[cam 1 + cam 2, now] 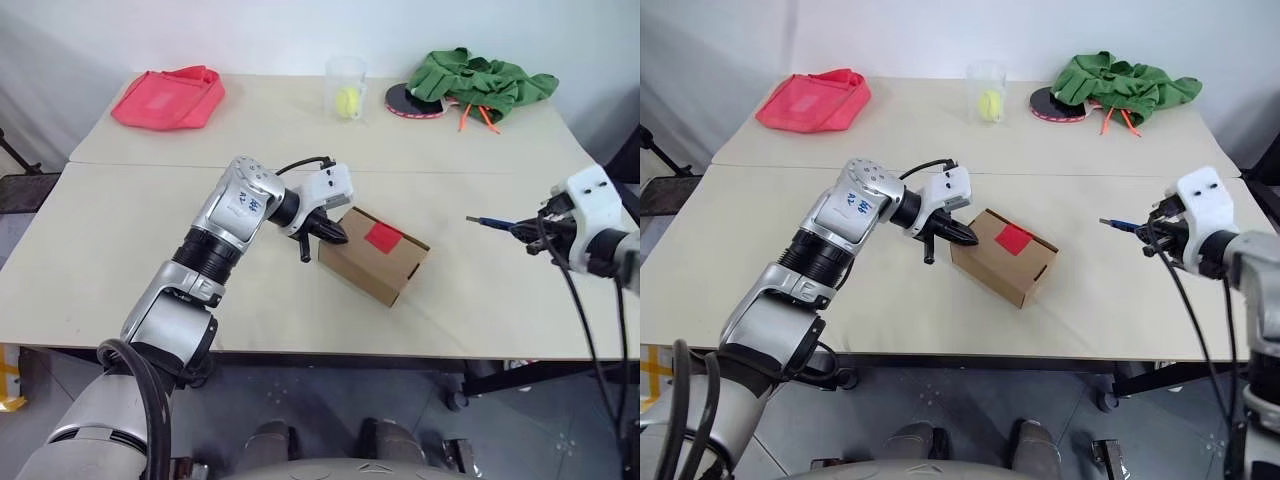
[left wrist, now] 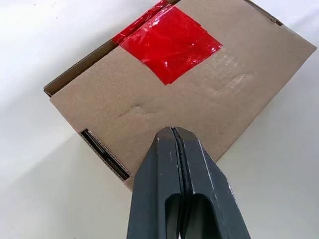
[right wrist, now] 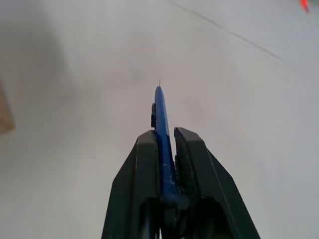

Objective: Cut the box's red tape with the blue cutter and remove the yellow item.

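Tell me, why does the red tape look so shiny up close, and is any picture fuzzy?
In the left wrist view the red tape glints with pale streaks where light bounces off its wrinkled surface, and the box is sharp. In the right wrist view the table looks soft and hazy, while the blue cutter in the right gripper is clearer.
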